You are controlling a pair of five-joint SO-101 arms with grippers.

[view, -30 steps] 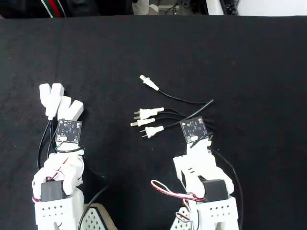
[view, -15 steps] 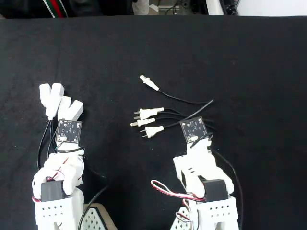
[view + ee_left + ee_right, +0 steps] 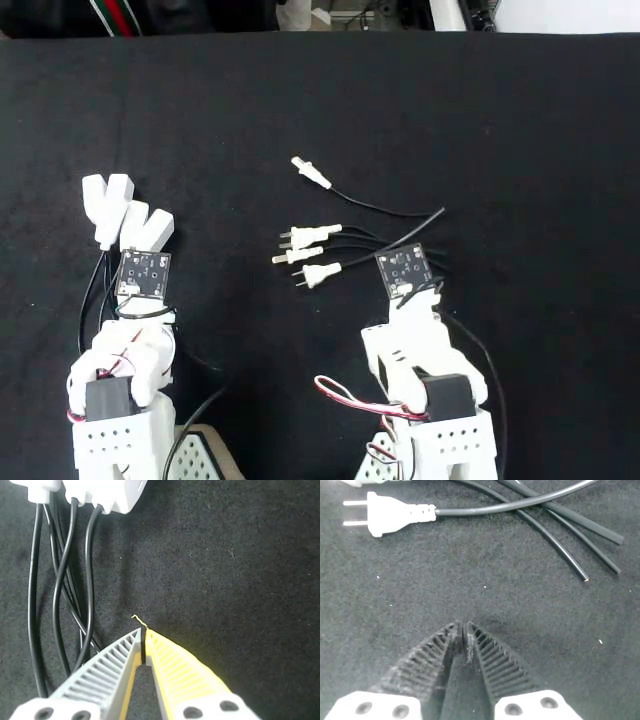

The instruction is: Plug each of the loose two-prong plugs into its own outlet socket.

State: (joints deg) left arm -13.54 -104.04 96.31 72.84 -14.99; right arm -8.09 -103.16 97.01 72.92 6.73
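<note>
Start of task, prob.: nothing seated yet. Left gripper [image 3: 144,639] & right gripper [image 3: 463,631] pressed together, empty. Next: right must open, take nearest plug [image 3: 390,515] to outlet sockets [image 3: 122,212].

Fingers [image 3: 425,662] of the right gripper [image 3: 463,630]: black, ribbed, tips pressed together, nothing between them. Black cloth [image 3: 485,600] beneath. White two-prong plug [image 3: 395,514] lies flat ahead of the jaws and off to one side, well apart from the tips, with its prongs pointing away from its cord. Several black cords [image 3: 555,535] cross ahead on the other side. Their cut ends lie loose, none touching the jaws
</note>
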